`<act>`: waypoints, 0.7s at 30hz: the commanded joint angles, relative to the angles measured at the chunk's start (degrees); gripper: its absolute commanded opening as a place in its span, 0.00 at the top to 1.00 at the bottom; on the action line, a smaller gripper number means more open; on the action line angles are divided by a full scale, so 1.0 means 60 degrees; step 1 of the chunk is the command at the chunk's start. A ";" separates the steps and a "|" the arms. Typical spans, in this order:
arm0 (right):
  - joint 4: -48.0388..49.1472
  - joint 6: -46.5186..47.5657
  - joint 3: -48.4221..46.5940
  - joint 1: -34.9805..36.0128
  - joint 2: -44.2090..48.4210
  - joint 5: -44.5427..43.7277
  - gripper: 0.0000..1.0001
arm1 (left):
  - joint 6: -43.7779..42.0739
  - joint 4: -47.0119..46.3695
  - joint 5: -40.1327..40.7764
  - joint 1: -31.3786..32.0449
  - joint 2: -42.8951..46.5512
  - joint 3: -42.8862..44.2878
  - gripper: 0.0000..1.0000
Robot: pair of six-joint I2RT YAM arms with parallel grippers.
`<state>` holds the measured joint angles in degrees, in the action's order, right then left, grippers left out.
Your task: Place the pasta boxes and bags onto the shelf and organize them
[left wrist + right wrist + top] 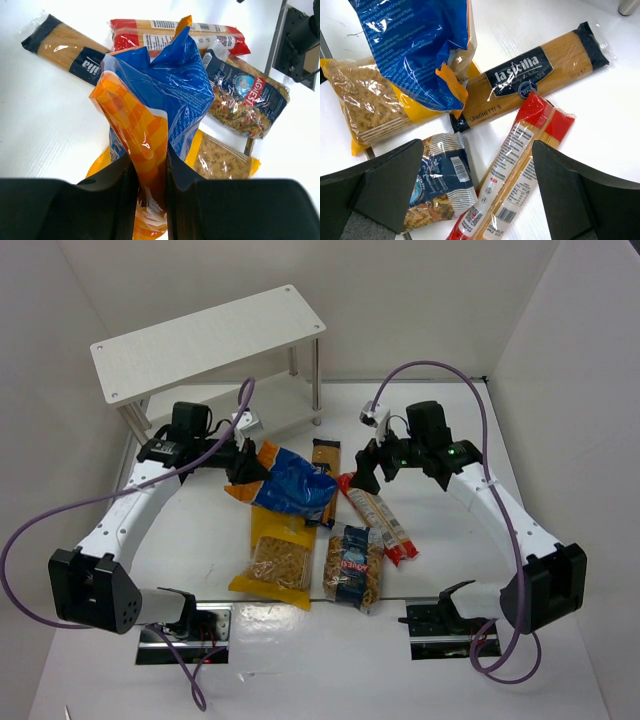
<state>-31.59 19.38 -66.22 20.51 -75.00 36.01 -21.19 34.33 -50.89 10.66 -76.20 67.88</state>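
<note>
Orange is what the left gripper (150,185) has hold of. Its two fingers are pinched shut on the orange end of the blue bag (165,85), and the crumpled body of the bag runs away from the jaws. From above, that bag lies partly over the top of the large yellow windowed bag (278,562), so the two overlap.

Right gripper (480,197) is a different story: fingers spread wide, nothing between them, hovering over the pile. Straight under the gap is the long red pack (520,150), lying flat on the table (200,530). The clear blue-labelled bag (440,180) sits just beside it, under the finger on the left of that wrist view. Past the red pack is the long navy-tan box (530,70) of spaghetti, and the red pack's far end touches its edge.

All five packs are bunched in the middle of the table between the two arms. The yellow one and the clear one are nearest the bases, and the spaghetti is furthest out.

The shelf (200,340) — white, two tiers, thin metal legs — stands at the far left corner, just behind the left gripper and beyond the pile. The right gripper is well apart from it.
</note>
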 commanded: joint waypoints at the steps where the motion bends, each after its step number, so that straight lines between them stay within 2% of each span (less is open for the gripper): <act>1: 0.0520 -0.0196 0.0196 -0.0094 0.0386 -0.0201 0.03 | 0.0514 -0.1047 -0.0513 -0.0033 0.0616 -0.0106 1.00; 3: 0.0520 -0.0197 0.0196 -0.0094 0.0386 -0.0201 0.03 | 0.0646 -0.1223 -0.0117 -0.0134 0.0718 -0.0312 1.00; 7: 0.0520 -0.0197 0.0283 -0.0094 0.0386 -0.0201 0.01 | 0.0968 -0.1399 -0.0203 -0.0544 0.1069 -0.0313 1.00; 12: 0.0607 -0.0197 0.0400 -0.0094 0.0386 -0.0201 0.01 | 0.1976 -0.1970 0.0042 -0.0852 0.1274 -0.0077 1.00; 16: 0.0710 -0.0197 0.0577 -0.0094 0.0386 -0.0201 0.01 | 0.2607 -0.2702 0.0045 -0.1349 0.1523 -0.0296 1.00; 21: 0.0797 -0.0197 0.0577 -0.0094 0.0182 -0.0114 0.01 | 0.2902 -0.2703 -0.0365 -0.1776 0.1861 -0.0209 1.00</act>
<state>-29.93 18.65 -62.59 20.32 -73.67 34.83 -7.33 25.02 -48.05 1.06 -68.64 64.49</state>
